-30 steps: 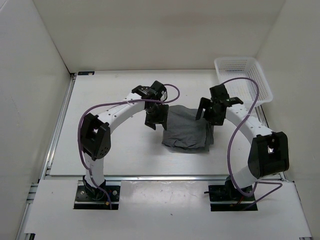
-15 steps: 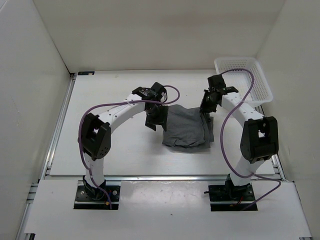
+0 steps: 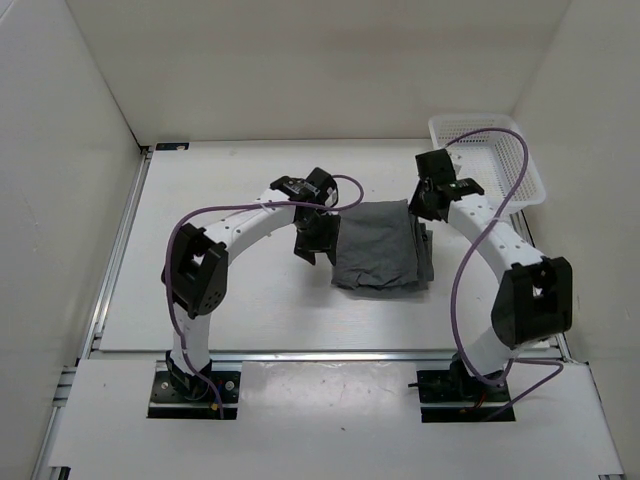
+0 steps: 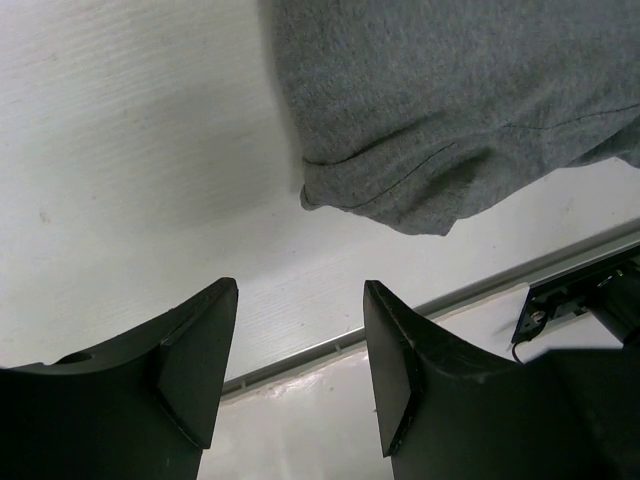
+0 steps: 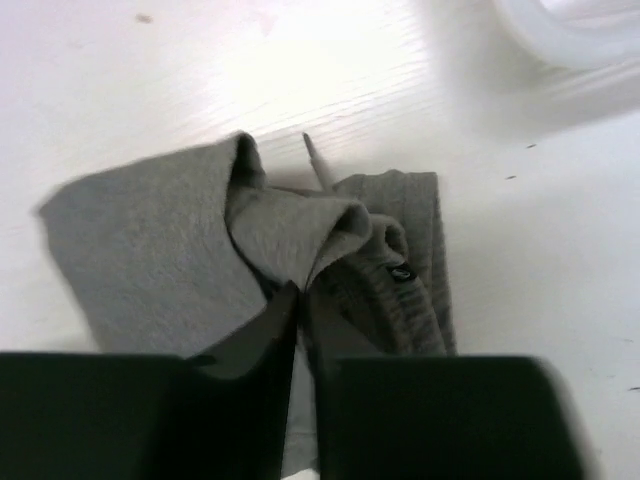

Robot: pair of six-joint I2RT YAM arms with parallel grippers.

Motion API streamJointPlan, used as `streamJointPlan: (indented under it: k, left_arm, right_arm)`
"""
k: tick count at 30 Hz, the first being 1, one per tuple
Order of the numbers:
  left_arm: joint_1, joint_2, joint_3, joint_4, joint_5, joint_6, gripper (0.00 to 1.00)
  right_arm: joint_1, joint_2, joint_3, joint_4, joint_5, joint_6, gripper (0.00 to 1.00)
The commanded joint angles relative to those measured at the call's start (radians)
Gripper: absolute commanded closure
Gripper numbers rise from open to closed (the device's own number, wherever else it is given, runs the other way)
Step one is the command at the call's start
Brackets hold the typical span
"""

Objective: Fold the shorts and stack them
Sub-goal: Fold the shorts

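shorts: the shorts [image 3: 378, 252] lie mid-tabletop [image 3: 230, 290] between the two arms, partly folded into a rough rectangle. The right edge is layered and rumpled. They are well apart from the basket [image 3: 533, 178] in the far right corner.
right gripper: the right gripper [image 5: 298, 292] is clamped on a raised ridge of fabric at the far right of the shorts, fingers pressed together with cloth between them. The waistband [image 5: 388, 285] curls just beside the pinch.
left gripper: the left gripper [image 4: 299, 287] has its fingers apart with nothing between them. It hovers over bare tabletop just beside the near left corner of the shorts and does not touch them.
step (my read): mid-fold, with the right side the one to bring across.
risk, slip: the pinch looks thin and sits on a bunched ridge. A quick pull could let the cloth slide out and drop the fold halfway.
risk, layers: the ridge may hold more than one layer. If so, a lift drags the whole bundle instead of turning one flap.
risk, drag: the left edge is not pinned. Any sideways pull from the right could shift the shorts across the tabletop and undo the shape.
risk, skew: the grip is at one corner only, so the flap may land crooked and leave a lopsided stack.
risk, basket: the right arm's cable loops over the basket, so a wide swing that way could nudge it.
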Motion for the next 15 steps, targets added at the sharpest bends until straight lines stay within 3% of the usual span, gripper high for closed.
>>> streamJointPlan:
  k: [1, 3, 5, 6, 10, 13, 15]
  left_arm:
    - [-0.007, 0.011, 0.048, 0.014, 0.031, 0.009, 0.36]
    - [-0.016, 0.011, 0.048, 0.014, 0.042, 0.019, 0.36]
    - [-0.016, 0.011, 0.048, 0.014, 0.042, 0.019, 0.36]
    - [-0.016, 0.011, 0.048, 0.014, 0.042, 0.019, 0.36]
    - [-0.016, 0.020, 0.077, 0.005, 0.033, 0.028, 0.36]
    - [-0.016, 0.061, 0.142, 0.005, 0.033, 0.028, 0.36]
    - [-0.016, 0.118, 0.182, 0.005, 0.033, 0.028, 0.37]
  right_arm:
    - [-0.020, 0.113, 0.031, -0.006, 0.118, 0.029, 0.82]
    - [-0.020, 0.186, 0.063, -0.053, 0.118, 0.029, 0.68]
    - [-0.030, 0.197, 0.086, -0.079, 0.118, 0.039, 0.64]
    - [-0.030, 0.173, 0.086, -0.080, 0.118, 0.053, 0.55]
    - [-0.020, 0.075, 0.048, -0.080, 0.118, 0.066, 0.33]
    - [-0.020, 0.010, 0.016, -0.080, 0.086, 0.066, 0.33]
    - [-0.020, 0.001, -0.002, -0.080, 0.047, 0.041, 0.39]
